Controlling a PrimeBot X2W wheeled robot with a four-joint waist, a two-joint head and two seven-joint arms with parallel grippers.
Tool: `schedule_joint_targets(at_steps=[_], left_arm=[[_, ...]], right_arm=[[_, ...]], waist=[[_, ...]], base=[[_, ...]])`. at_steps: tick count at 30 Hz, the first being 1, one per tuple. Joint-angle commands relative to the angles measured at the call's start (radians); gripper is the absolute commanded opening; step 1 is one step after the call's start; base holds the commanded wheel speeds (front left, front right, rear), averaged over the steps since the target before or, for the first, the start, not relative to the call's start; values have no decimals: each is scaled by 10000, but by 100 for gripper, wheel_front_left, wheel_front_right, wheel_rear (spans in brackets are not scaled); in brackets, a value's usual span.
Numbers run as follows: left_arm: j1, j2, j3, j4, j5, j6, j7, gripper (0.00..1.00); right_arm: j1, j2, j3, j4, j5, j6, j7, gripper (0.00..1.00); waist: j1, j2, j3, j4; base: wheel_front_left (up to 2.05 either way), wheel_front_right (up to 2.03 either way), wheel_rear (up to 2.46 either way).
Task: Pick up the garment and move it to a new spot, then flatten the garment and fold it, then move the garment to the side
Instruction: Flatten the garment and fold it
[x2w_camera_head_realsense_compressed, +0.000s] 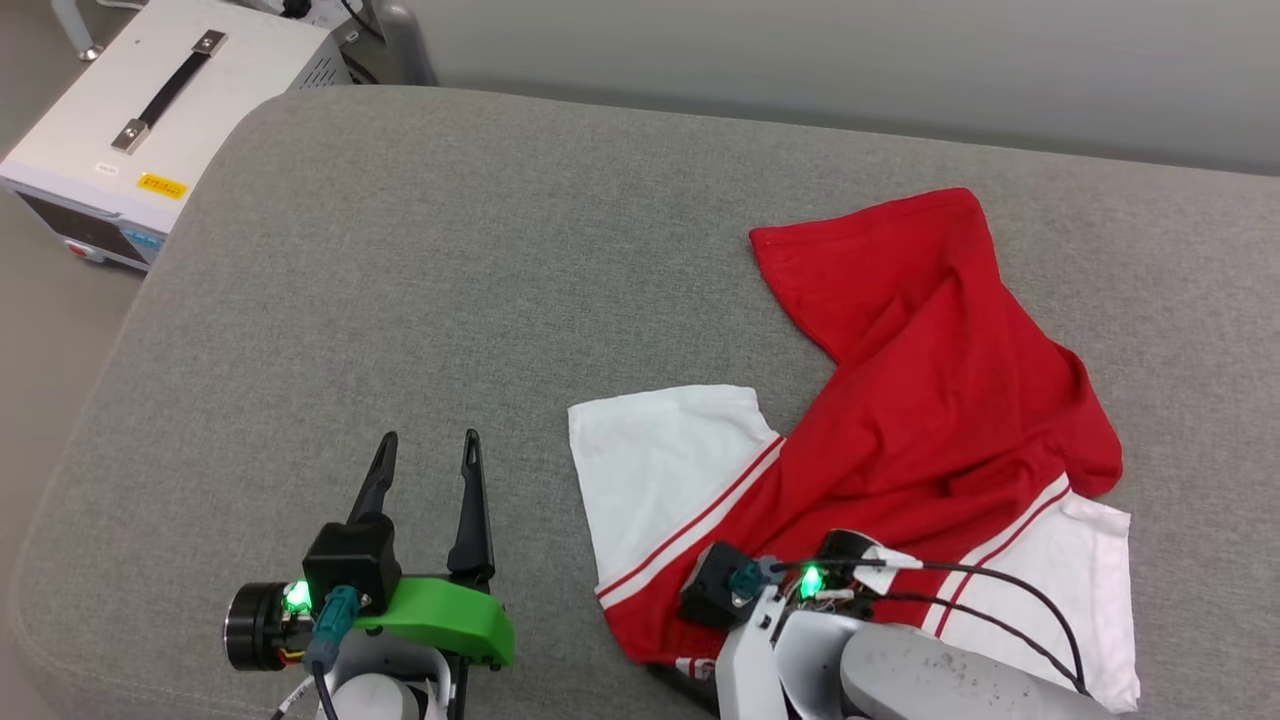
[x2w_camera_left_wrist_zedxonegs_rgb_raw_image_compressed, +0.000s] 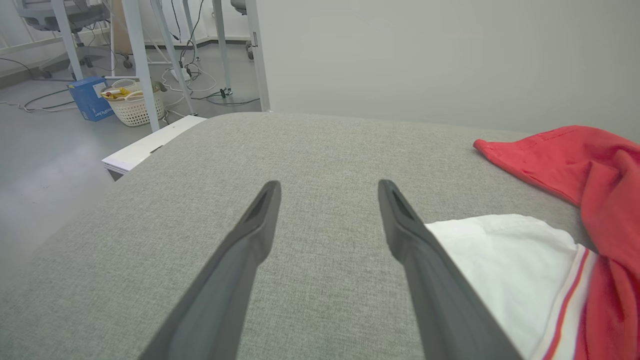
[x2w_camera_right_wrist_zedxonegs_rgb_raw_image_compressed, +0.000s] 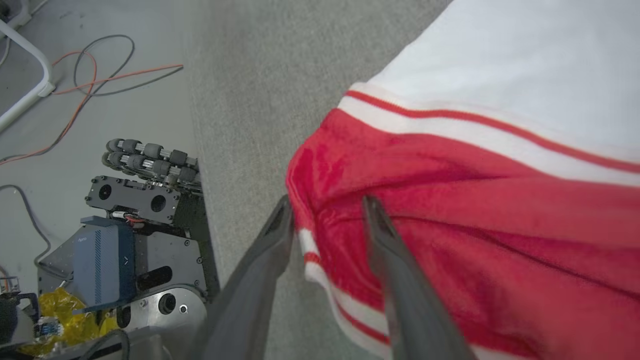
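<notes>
L gripper (x2w_camera_head_realsense_compressed: 430, 437) hovers over the grey padded surface (x2w_camera_head_realsense_compressed: 450, 250), jaws spread wide, nothing in them, just left of a white sleeve (x2w_camera_head_realsense_compressed: 660, 470); garment (x2w_camera_head_realsense_compressed: 930, 400) lies crumpled on the surface's right half, red body bunched diagonally, both sleeves toward the robot; R gripper (x2w_camera_right_wrist_zedxonegs_rgb_raw_image_compressed: 327, 205) sits at the near red edge by the striped trim, jaws part-open w/ the cloth edge between them.
</notes>
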Motion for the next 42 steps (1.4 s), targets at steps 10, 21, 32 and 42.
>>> schedule_joint_targets(at_steps=[10,21,32,42], left_arm=[[578,-34,388,-66,312,-89,-57,100],[939,-34,655,-360,653,-292,-57,100],[1028,-24,713,-437,864,-504,-57,100],[1076,29,841,-596,938,-525,-57,100]], right_arm=[[172,-697,-1627,-350,-62,-9,-3257,100],[3160,-618,-7505,-1600,-2802,-9,-4623,100],[6124,1194,-11669,-3374,-5372,-9,-4703,100],[6113,719,-12977,-4616,-5921,-9,-4486,100]], waist=[[-1,0,-894,-555],[-1,0,-1359,-1164],[-1,0,-1626,-1333],[-1,0,-1612,-1508]], base=[[0,0,0],[0,0,0],[0,0,0],[0,0,0]])
